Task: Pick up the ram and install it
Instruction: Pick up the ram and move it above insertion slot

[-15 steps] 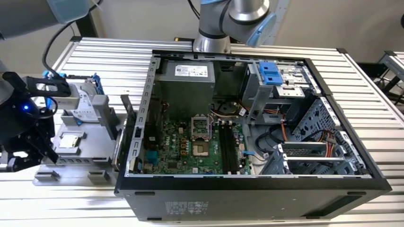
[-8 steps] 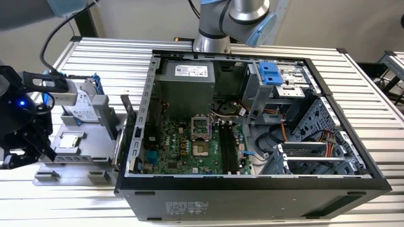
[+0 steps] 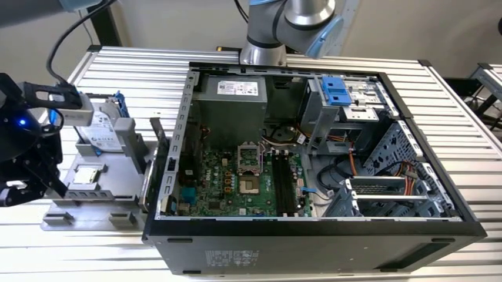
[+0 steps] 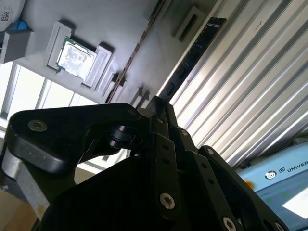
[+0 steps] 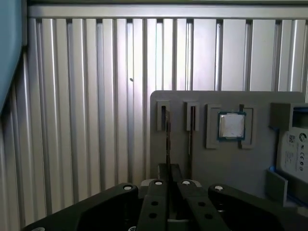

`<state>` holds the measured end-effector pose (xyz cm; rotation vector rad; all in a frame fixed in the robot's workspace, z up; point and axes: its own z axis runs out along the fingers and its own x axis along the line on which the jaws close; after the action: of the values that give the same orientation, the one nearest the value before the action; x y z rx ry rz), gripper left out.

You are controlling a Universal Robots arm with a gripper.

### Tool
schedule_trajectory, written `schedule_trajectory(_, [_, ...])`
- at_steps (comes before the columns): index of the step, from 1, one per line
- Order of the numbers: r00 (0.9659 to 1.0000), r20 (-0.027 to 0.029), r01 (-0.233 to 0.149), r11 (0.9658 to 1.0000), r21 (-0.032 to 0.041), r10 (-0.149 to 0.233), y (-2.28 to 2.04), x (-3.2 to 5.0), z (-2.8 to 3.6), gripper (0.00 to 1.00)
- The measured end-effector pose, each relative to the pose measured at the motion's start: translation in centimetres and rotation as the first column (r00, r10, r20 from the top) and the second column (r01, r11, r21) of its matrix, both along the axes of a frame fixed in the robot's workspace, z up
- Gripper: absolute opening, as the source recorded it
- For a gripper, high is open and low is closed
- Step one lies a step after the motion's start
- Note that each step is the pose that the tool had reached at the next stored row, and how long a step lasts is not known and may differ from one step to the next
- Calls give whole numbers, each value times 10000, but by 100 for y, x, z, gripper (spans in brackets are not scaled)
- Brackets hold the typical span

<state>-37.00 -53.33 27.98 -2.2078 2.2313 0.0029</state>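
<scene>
Exterior view: the pincer (image 3: 27, 188) hangs at the exterior view's left edge, over the outer side of the grey holder (image 3: 102, 205), which sits on the ribbed table (image 3: 447, 106). Just past the pincer on the holder is a processor chip (image 3: 86, 174), and farther off a hard drive (image 3: 102, 132). The open computer case (image 3: 314, 232) stands well apart from the pincer, beyond the holder, with the motherboard (image 3: 227, 182) exposed inside. The arm (image 3: 271, 29) rises behind the case. How far the pincer is open cannot be told here.

Second wrist view: the pincer (image 4: 156, 103) sits right at the near end of the ram (image 4: 192, 55). The ram is a long dark strip running straight away from the pincer along the edge of the grey holder (image 4: 115, 29), with the ribbed table (image 4: 250, 86) on its other side. A second thin stick (image 4: 134, 53) runs parallel to the ram, near it, seen edge-on. The processor chip (image 4: 75, 55) lies beyond that stick. Whether the pincer has hold of the ram, or only meets it, cannot be told.

First wrist view: the ram (image 5: 167, 139) is edge-on, a thin dark line. It runs from the pincer (image 5: 168, 171) out to a slot block on the grey holder (image 5: 226, 168). The second thin stick (image 5: 191, 144) stands just beside it, in the next block. Past that stick comes the processor chip (image 5: 232, 126), then the hard drive (image 5: 296, 149). The ribbed table (image 5: 86, 120) spreads ahead of the pincer. The pincer's opening and grip cannot be told here either.
</scene>
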Motion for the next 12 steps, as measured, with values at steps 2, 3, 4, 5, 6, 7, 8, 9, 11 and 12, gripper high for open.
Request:
schedule_trajectory(2, [10000, 0, 0, 10000, -1, 0, 0, 0, 18, 0])
schedule_trajectory(3, [10000, 0, 0, 10000, -1, 0, 0, 0, 27, 0])
schedule_trajectory(4, [10000, 0, 0, 10000, 0, 0, 0, 0, 34, 0])
schedule_trajectory(5, [10000, 0, 0, 10000, -1, 0, 0, 0, 42, 0])
schedule_trajectory(6, [10000, 0, -1, 10000, -1, 1, 0, 0, 50, 0])
schedule_trajectory(7, [10000, 0, -1, 10000, -1, 1, 0, 0, 58, 0])
schedule_trajectory(8, [10000, 1, -1, 10000, -1, 1, -1, 0, 66, 0])
schedule_trajectory(9, [10000, 2, -1, 10000, -1, 1, -1, 0, 75, 0])
schedule_trajectory(11, [10000, 3, -2, 10000, -1, 2, 0, -1, 92, 0])
schedule_trajectory(12, [10000, 4, 0, 10000, 0, 0, 0, -2, 101, 0])
